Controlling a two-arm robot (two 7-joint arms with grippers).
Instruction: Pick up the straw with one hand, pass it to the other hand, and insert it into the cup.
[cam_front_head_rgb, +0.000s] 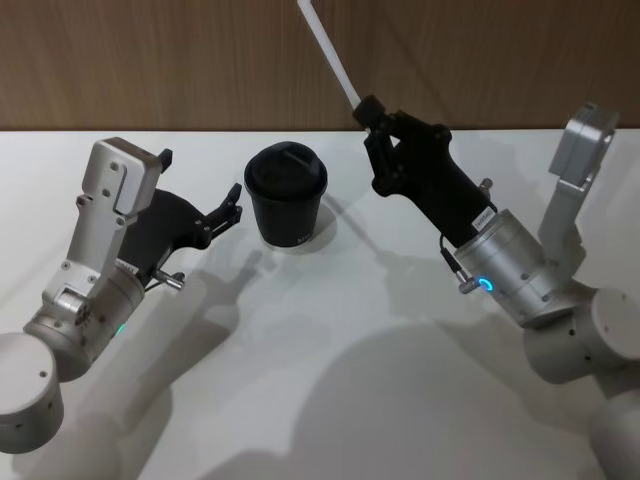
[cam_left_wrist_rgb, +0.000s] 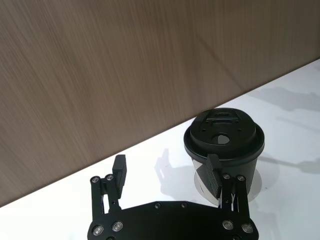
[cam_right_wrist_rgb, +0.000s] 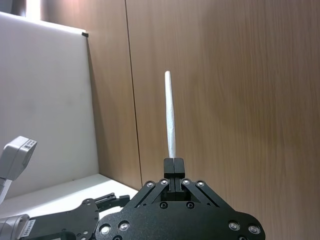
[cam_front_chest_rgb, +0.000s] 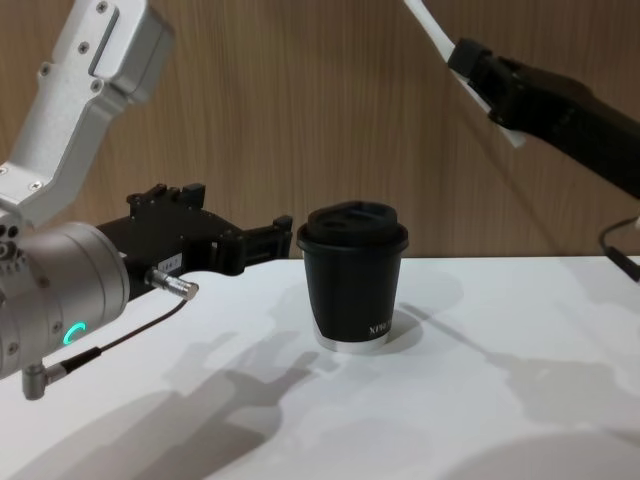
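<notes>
Above-right of matte black lidded paper cup (cam_front_head_rgb: 285, 195): right end effector (cam_front_head_rgb: 369, 113) clamped on long thin white straw (cam_front_head_rgb: 330, 52) near lower end; likely light, crushable, so grip gently. Left end effector (cam_front_head_rgb: 236, 203) beside cup, open, empty.

My right fingers (cam_front_head_rgb: 368, 112) pinch the straw (cam_front_head_rgb: 328, 45) in the air, behind and to the right of the cup (cam_front_head_rgb: 287, 195); the straw slants up and away to the left. My left fingers (cam_front_head_rgb: 228, 214) are spread just left of the lidded cup on the white surface (cam_front_head_rgb: 330, 340).
</notes>
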